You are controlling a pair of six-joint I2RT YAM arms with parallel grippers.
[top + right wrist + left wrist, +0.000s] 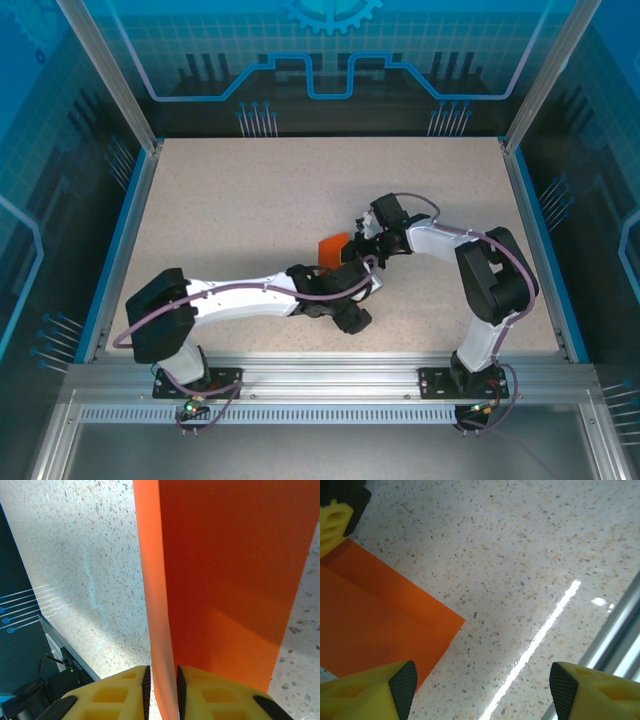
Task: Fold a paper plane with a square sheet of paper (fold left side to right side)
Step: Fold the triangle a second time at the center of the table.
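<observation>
The orange sheet of paper (333, 247) lies near the middle of the table (250, 200), already creased into a narrower strip, with both arms reaching in over it. The right gripper (161, 672) is the one that matters here. It is partly open around a raised edge of the sheet, pads standing apart on either side, and from its wrist the strip (225, 570) runs lengthwise straight away from the fingertips, so any fold across has to swing sideways to that line. The right arm comes in from its base with the elbow bent high and the wrist turned toward the centre. The left gripper (482, 680) hangs spread wide and grasps nothing. Its gap stands over bare table, and the sheet (375, 615) lies off to one side, with only one of its fingers (370, 690) over the paper's near corner. The left arm is stretched low and long across the table, and my guess is it must shift onto the sheet before it can press anything.
</observation>
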